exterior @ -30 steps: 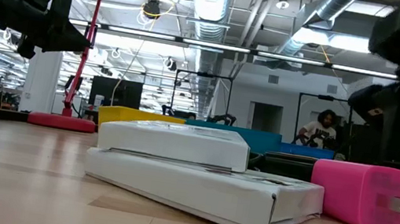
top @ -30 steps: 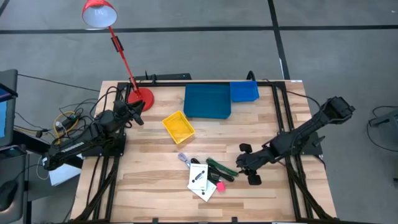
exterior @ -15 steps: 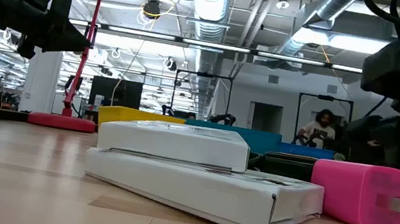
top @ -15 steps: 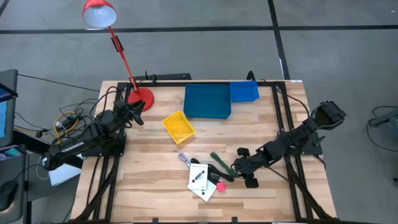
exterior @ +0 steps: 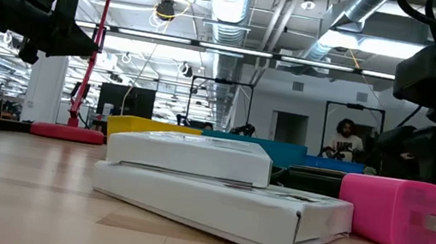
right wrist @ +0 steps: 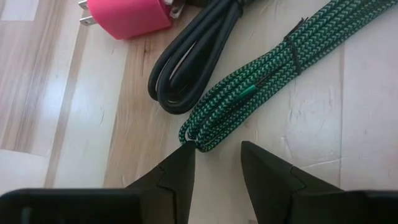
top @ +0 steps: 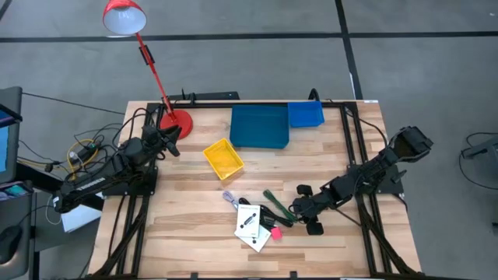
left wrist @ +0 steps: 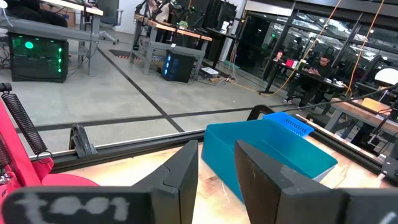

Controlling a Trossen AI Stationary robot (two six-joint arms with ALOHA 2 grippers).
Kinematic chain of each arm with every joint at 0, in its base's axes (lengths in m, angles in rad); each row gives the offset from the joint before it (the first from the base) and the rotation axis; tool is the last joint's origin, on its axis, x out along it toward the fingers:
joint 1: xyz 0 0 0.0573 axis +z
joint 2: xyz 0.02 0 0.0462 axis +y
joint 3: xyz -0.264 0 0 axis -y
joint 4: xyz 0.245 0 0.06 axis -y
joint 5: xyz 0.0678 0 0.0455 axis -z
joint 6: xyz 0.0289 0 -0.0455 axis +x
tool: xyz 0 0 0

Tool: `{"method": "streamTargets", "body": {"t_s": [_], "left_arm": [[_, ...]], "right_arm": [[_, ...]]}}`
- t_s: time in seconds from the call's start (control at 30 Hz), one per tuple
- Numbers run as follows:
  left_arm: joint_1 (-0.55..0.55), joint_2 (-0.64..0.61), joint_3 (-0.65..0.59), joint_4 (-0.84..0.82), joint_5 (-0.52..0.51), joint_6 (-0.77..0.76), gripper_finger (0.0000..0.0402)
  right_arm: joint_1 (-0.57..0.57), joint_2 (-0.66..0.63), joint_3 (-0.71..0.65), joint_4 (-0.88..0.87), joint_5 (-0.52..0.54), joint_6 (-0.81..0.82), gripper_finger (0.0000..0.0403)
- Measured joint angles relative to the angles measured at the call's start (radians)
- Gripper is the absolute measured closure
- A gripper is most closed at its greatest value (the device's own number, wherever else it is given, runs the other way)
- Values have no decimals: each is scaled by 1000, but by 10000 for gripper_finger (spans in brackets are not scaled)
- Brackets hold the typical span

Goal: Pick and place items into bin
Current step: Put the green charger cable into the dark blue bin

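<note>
The items lie in a cluster on the table's near middle. There are white boxes with a black mark, a pink plug, a coiled black cable and a bundled green braided cable. A pale cable lies at the cluster's far left. My right gripper is low at the cluster's right side and open, its fingertips at the green cable's looped end. My left gripper waits, open, near the red lamp. My right gripper has one fingertip right at the green cable's looped end, coming steeply down from the table's right. Whether it touches the cable I cannot tell. The cable lies flat on the table.
A yellow bin, a large blue bin and a small blue bin stand toward the far edge. A red desk lamp stands at the far left. Bare wood lies along the near edge and between bins and items.
My right arm moved down, bringing its gripper closer to the green cable, and has since held still. The left arm has not moved.
</note>
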Motion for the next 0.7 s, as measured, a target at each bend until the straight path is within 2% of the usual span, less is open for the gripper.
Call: {"method": "streamTargets", "body": {"t_s": [0.33, 0.7], "left_arm": [[0, 0, 0, 0, 0, 0, 307], [0, 0, 0, 0, 0, 0, 307]], "right_arm": [[0, 0, 0, 11, 2, -11, 293], [0, 0, 0, 11, 4, -11, 376]]}}
